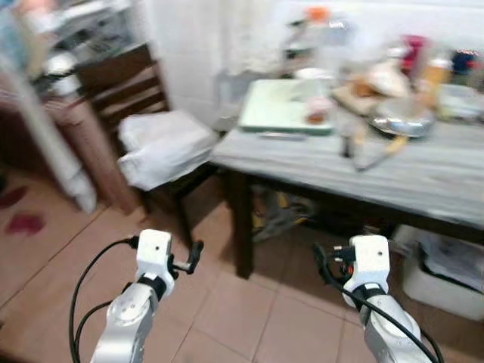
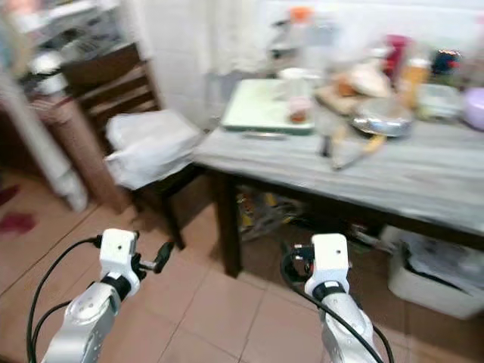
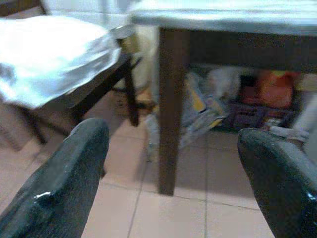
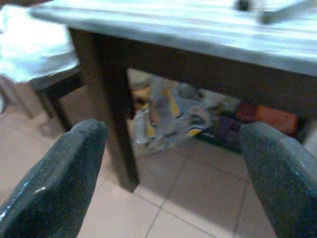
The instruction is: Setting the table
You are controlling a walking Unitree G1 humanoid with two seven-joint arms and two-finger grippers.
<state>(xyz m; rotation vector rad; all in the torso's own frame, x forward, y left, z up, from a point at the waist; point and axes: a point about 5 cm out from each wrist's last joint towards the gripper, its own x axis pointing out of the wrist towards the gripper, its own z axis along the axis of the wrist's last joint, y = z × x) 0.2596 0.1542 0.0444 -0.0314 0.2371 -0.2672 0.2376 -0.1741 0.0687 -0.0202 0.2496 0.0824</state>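
Grey-topped and crowded, the table (image 1: 423, 178) stood ahead of you and to your right, its dark front leg (image 1: 242, 227) planted on the tiled floor (image 1: 249, 318). On the top lay a pale green tray (image 1: 276, 106) near the front left corner, a cup (image 1: 310, 83) at its far edge, a metal bowl (image 1: 404, 119) to its right, and blurred bottles and jars along the wall behind; which of these were meant as tableware could not be told. A chair (image 1: 151, 98) carrying a white bag (image 1: 162, 147) stood just beside the table's left end, and bags and a bin (image 1: 442, 276) sat underneath. Your left gripper (image 3: 173, 173) and right gripper (image 4: 168, 168) were both held at about tabletop height, fingers spread wide and holding nothing. The step in hand was judged to be the approach. To do it well, you would have closed on the front edge squarely, kept clear of the chair and leg, and raised both arms above the rim before reaching.
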